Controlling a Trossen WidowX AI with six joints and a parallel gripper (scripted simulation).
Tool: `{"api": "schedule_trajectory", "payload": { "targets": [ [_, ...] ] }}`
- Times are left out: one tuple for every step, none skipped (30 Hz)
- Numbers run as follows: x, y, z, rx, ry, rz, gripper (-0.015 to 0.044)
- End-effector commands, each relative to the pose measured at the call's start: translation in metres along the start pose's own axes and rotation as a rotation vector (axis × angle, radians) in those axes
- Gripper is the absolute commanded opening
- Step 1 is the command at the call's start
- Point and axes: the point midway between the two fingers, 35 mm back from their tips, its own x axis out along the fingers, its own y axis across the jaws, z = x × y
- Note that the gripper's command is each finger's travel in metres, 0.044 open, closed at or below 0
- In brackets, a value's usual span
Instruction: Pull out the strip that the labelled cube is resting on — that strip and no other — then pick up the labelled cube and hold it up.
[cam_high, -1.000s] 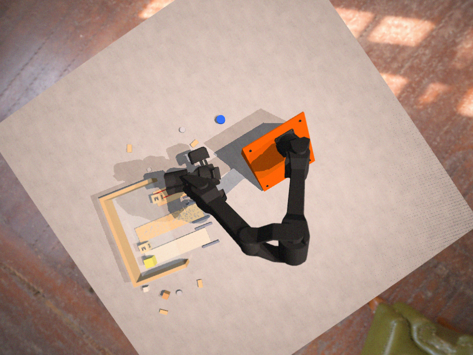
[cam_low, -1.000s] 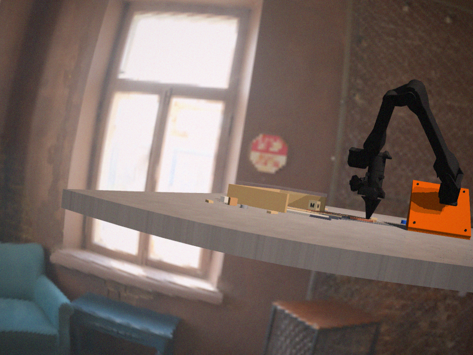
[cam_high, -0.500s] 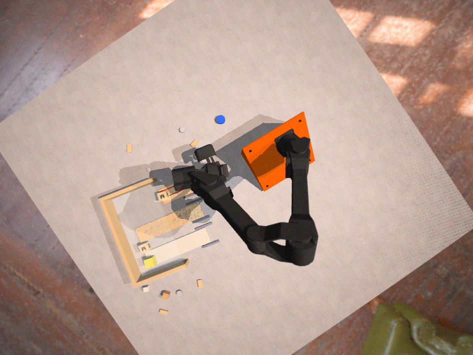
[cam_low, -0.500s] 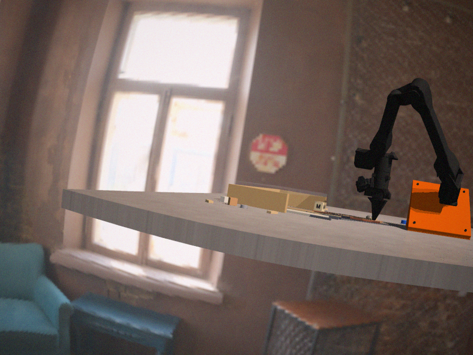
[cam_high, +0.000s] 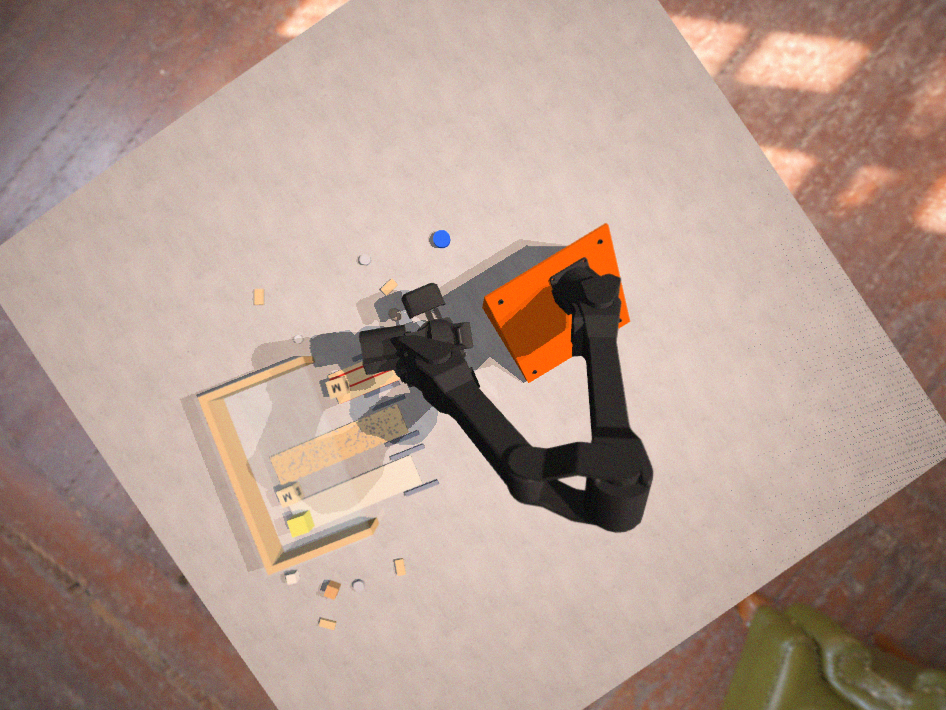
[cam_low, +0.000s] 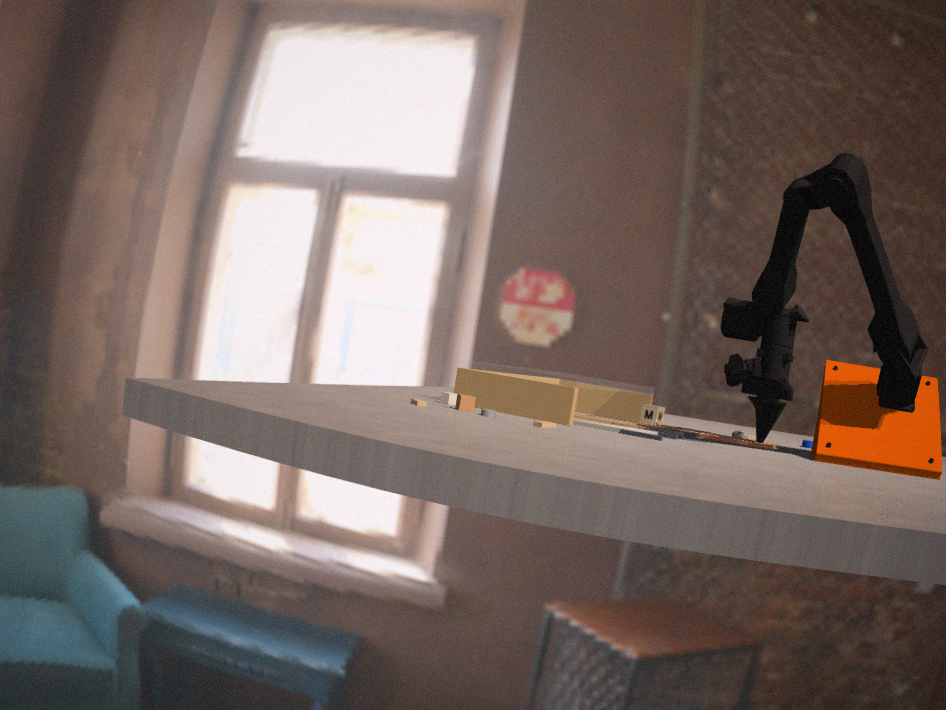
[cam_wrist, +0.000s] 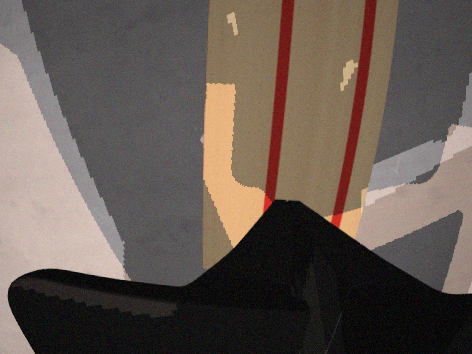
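My gripper (cam_low: 761, 438) (cam_wrist: 284, 212) is shut, with nothing seen between the fingers. It points down, its tip at or just above the top of the strip with two red lines (cam_high: 372, 385) (cam_wrist: 320, 100). A pale cube marked M (cam_high: 336, 387) (cam_low: 649, 414) sits on that strip's far end, at the frame's open side. The arm hides the strip's near end in the top view. A speckled strip (cam_high: 336, 447) and a plain pale strip (cam_high: 366, 485) lie alongside. A second cube marked M (cam_high: 287, 494) stands at the plain strip's inner end.
A three-sided wooden frame (cam_high: 238, 473) (cam_low: 519, 393) surrounds the strips' inner ends. A yellow cube (cam_high: 300, 523) is in its lower corner. Dark rails (cam_high: 407, 451) flank the strips. A blue disc (cam_high: 440, 239) and several small blocks lie outside. The arm's base is on an orange board (cam_high: 603, 263) (cam_low: 840, 439).
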Motion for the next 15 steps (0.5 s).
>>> {"api": "schedule_trajectory", "payload": {
  "targets": [
    [0.004, 0.0, -0.013, 0.004, 0.025, -0.002, 0.0],
    [0.004, 0.0, -0.014, 0.004, 0.025, -0.002, 0.0],
    [0.004, 0.0, -0.016, 0.005, 0.025, -0.002, 0.0],
    [0.004, 0.0, -0.017, 0.005, 0.025, -0.002, 0.0],
    [0.004, 0.0, -0.019, 0.005, 0.025, -0.002, 0.0],
    [0.004, 0.0, -0.02, 0.005, 0.026, -0.002, 0.0],
    [0.004, 0.0, -0.022, 0.005, 0.026, -0.002, 0.0],
    [0.004, 0.0, -0.023, 0.005, 0.026, -0.002, 0.0],
    [0.004, 0.0, -0.025, 0.005, 0.026, -0.002, 0.0],
    [0.004, 0.0, -0.026, 0.005, 0.026, -0.002, 0.0],
    [0.004, 0.0, -0.027, 0.005, 0.026, -0.002, 0.0],
    [0.004, 0.0, -0.027, 0.005, 0.026, -0.002, 0.0],
    [0.004, 0.0, -0.027, 0.005, 0.026, -0.002, 0.0],
    [0.004, 0.0, -0.027, 0.005, 0.026, -0.002, 0.0],
    [0.004, 0.0, -0.027, 0.005, 0.026, -0.002, 0.0]
  ]
}}
